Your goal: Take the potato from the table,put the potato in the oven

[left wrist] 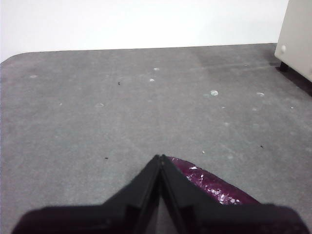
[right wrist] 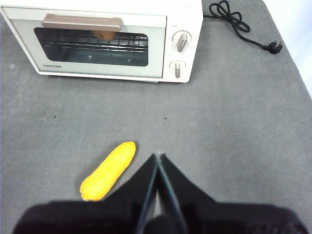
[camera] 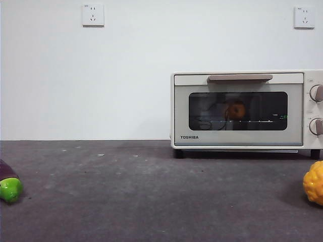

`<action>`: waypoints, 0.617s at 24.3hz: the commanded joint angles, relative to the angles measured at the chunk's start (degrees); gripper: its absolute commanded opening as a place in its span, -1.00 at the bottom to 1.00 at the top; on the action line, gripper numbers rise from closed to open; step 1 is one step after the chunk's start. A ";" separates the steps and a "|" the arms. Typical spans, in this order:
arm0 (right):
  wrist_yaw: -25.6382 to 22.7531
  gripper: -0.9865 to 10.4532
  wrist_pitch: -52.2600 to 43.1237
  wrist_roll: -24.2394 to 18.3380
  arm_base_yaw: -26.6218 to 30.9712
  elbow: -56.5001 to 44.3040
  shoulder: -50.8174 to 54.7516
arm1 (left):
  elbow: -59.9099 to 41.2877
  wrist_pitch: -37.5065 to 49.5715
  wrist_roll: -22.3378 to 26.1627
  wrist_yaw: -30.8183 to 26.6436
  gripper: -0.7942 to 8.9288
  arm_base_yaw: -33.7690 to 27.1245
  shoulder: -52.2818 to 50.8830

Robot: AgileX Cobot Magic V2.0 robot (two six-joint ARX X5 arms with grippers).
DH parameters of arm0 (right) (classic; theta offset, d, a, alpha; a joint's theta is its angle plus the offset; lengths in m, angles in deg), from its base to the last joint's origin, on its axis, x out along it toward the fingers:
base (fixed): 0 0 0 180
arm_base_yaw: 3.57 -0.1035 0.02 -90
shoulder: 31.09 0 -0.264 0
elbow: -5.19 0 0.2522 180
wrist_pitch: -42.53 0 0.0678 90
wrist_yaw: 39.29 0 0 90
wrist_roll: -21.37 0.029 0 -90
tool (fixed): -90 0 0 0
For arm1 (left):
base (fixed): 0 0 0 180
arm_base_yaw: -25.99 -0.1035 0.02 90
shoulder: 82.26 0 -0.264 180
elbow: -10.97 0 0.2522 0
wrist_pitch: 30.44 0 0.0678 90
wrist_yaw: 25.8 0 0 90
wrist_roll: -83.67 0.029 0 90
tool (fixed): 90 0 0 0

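The cream-white Toshiba oven (camera: pixel 242 108) stands at the back right of the dark grey table (camera: pixel 151 191) with its glass door closed. Through the glass the orange-brown potato (camera: pixel 235 110) rests on the wire rack; in the right wrist view only a brown patch of the potato (right wrist: pixel 102 34) shows behind the beige handle of the oven (right wrist: pixel 105 41). My left gripper (left wrist: pixel 160 158) is shut and empty above the table, right beside the purple eggplant (left wrist: pixel 209 183). My right gripper (right wrist: pixel 157 157) is shut and empty, hanging well in front of the oven.
The purple-and-green eggplant (camera: pixel 9 184) lies at the left edge. A bumpy yellow-orange corn-like object (right wrist: pixel 108 170) lies near my right gripper and shows as the same bumpy object (camera: pixel 314 182) at the right edge. The oven's black power cord (right wrist: pixel 239 24) lies on the table to the right of it.
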 commanded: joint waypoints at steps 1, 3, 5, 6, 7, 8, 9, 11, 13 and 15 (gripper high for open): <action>-0.24 -0.82 1.16 -0.37 -0.04 0.02 0.04 | -0.57 0.72 0.17 0.31 -0.84 -0.07 0.13; -0.24 -0.82 1.16 -0.37 -0.04 0.02 0.04 | -0.57 0.72 0.17 0.31 -0.84 -0.07 0.13; -0.24 -0.82 1.16 -0.37 -0.04 0.02 0.04 | -0.57 0.72 0.20 0.31 -0.84 -0.07 0.13; -0.24 -0.82 1.16 -0.37 -0.04 0.02 0.04 | -0.57 0.72 0.20 0.31 -0.84 -0.07 0.13; -0.24 -0.82 1.16 -0.37 -0.04 0.02 0.04 | -0.57 0.72 0.20 0.31 -0.84 -0.07 0.13; -0.24 -0.82 1.16 -0.37 -0.04 0.00 0.04 | -0.57 0.72 0.17 0.31 -0.84 -0.07 0.13; -0.24 -0.82 1.16 -0.37 -0.04 0.02 0.04 | -0.57 0.72 0.20 0.31 -0.84 -0.07 0.13; -0.24 -0.82 1.16 -0.37 -0.04 0.02 0.04 | -0.57 0.72 0.20 0.31 -0.84 -0.07 0.13; -0.61 -0.82 1.16 -0.39 -0.07 0.02 0.04 | -0.57 0.72 0.20 0.31 -0.84 -0.07 0.13; -1.11 -0.82 1.16 -1.05 0.00 -0.02 0.07 | -0.57 0.70 0.17 0.31 -0.84 -0.07 0.13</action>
